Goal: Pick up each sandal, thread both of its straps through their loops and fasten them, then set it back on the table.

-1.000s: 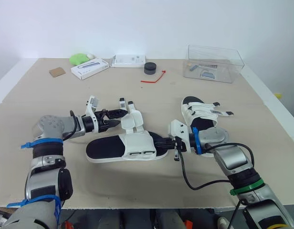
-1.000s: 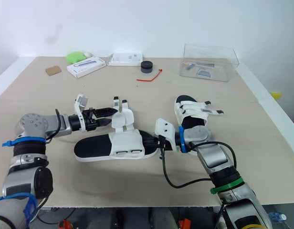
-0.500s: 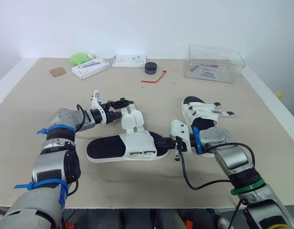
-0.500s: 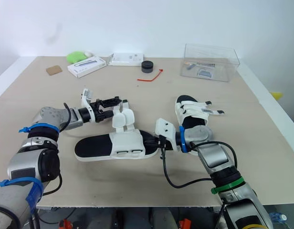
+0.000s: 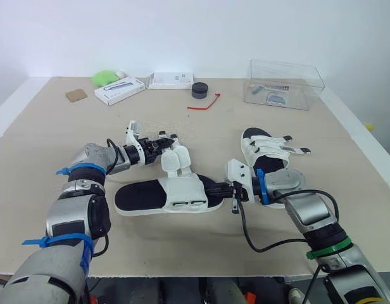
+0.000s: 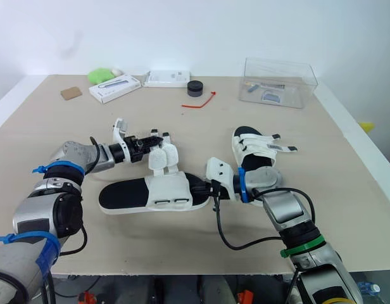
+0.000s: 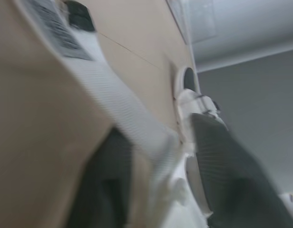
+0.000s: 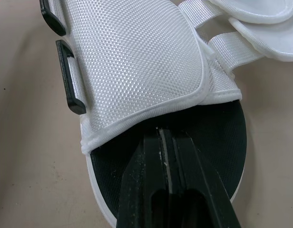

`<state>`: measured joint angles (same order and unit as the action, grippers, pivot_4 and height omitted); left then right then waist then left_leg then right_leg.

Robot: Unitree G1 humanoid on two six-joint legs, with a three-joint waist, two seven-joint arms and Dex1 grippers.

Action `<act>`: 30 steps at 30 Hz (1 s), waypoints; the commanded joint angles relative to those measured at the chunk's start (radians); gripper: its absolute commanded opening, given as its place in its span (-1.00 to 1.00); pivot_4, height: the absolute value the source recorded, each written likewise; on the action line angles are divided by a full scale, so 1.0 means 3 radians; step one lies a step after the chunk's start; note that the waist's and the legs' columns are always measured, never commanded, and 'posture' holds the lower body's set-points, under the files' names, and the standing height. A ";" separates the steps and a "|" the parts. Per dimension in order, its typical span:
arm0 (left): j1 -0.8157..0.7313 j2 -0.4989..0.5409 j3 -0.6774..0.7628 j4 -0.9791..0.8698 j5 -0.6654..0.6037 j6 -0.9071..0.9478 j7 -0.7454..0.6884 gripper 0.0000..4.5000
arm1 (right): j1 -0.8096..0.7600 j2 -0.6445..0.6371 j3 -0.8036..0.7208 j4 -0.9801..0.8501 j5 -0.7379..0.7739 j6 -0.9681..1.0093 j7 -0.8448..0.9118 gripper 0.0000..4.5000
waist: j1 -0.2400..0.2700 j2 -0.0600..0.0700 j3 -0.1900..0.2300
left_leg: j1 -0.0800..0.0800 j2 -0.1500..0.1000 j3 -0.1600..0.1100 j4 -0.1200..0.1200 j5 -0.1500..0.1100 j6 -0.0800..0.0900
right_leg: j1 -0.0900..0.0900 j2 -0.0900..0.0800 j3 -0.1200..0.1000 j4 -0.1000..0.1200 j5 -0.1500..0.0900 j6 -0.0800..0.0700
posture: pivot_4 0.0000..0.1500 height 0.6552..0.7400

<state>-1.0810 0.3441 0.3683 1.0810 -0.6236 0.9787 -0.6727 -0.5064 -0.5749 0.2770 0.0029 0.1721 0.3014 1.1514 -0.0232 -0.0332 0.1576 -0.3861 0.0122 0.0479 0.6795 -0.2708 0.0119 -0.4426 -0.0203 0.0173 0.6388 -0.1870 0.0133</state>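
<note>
Left eye view: the near sandal (image 5: pixel 147 197) lies flat on the table (image 5: pixel 62 130), mid-way between my two arms, black footbed up. Its two white straps (image 5: pixel 176 156) are undone and splay away from the upper, toward the far side. Left gripper (image 5: pixel 161 143) sits right at the strap ends. Left wrist view is blurred, with one strap (image 7: pixel 137 128) running up the frame, and I cannot tell whether the gripper has hold of it. Right gripper (image 5: pixel 216 188) is narrow, shut with nothing between its fingers, at the sandal's end nearest the upper. Right wrist view shows two black loops (image 8: pixel 70 83) on the upper's side, nothing threaded. Second sandal (image 5: pixel 266 154) rests behind my right arm, apart from the first.
</note>
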 commanded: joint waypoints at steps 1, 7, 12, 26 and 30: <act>-0.0112 0.0062 0.0079 0.0030 0.0047 -0.0131 -0.0009 -0.95 | -0.0027 -0.0026 -0.0018 -0.0083 -0.0004 -0.0062 0.0018 -1.00 | 0.0000 0.0000 0.0000 | 0.0000 0.0000 0.0000 0.0000 0.0000 0.0000 | 0.0000 0.0000 0.0000 0.0000 0.0000 0.0000 | 1.00 1.00; -0.0069 0.0038 0.0029 -0.0078 0.0136 -0.0385 -0.0122 -0.95 | -0.0041 -0.0030 0.0001 -0.0061 -0.0027 -0.0097 0.0047 -1.00 | 0.0000 -0.0002 0.0001 | 0.0000 0.0000 0.0000 0.0000 0.0000 0.0000 | 0.0000 0.0000 0.0000 0.0000 0.0000 0.0000 | 1.00 1.00; 0.0112 -0.0001 -0.0279 -0.0734 0.0283 -0.0684 -0.0508 -0.95 | -0.0051 -0.0033 -0.0007 -0.0049 -0.0035 -0.0102 0.0062 -1.00 | 0.0000 -0.0003 0.0002 | -0.0001 0.0000 0.0001 0.0000 0.0000 0.0000 | 0.0000 0.0000 0.0000 0.0000 0.0000 0.0000 | 1.00 1.00; 0.1611 0.0528 -0.1579 -0.3382 0.1353 -0.3211 -0.1436 -0.95 | -0.0049 -0.0027 0.0000 -0.0031 -0.0066 -0.0098 0.0061 -1.00 | 0.0006 -0.0002 0.0001 | 0.0005 0.0004 0.0008 -0.0001 -0.0001 0.0000 | -0.0001 -0.0002 0.0008 0.0002 -0.0001 -0.0003 | 1.00 1.00; 0.1726 0.0742 -0.1683 -0.3390 0.1627 -0.4191 -0.1610 -0.95 | -0.0054 -0.0029 0.0006 -0.0021 -0.0068 -0.0089 0.0071 -1.00 | 0.0011 -0.0003 0.0002 | 0.0003 0.0004 0.0007 0.0000 0.0002 0.0004 | -0.0001 -0.0001 0.0005 0.0002 0.0000 -0.0004 | 1.00 1.00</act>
<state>-0.5576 0.5390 -0.1349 0.1010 -0.1726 -0.1255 -1.1301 -0.5135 -0.5799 0.2808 0.0056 0.1505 0.2796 1.1713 -0.0200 -0.0342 0.1582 -0.3851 0.0133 0.0501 0.6796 -0.2703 0.0132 -0.4427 -0.0205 0.0189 0.6394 -0.1869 0.0122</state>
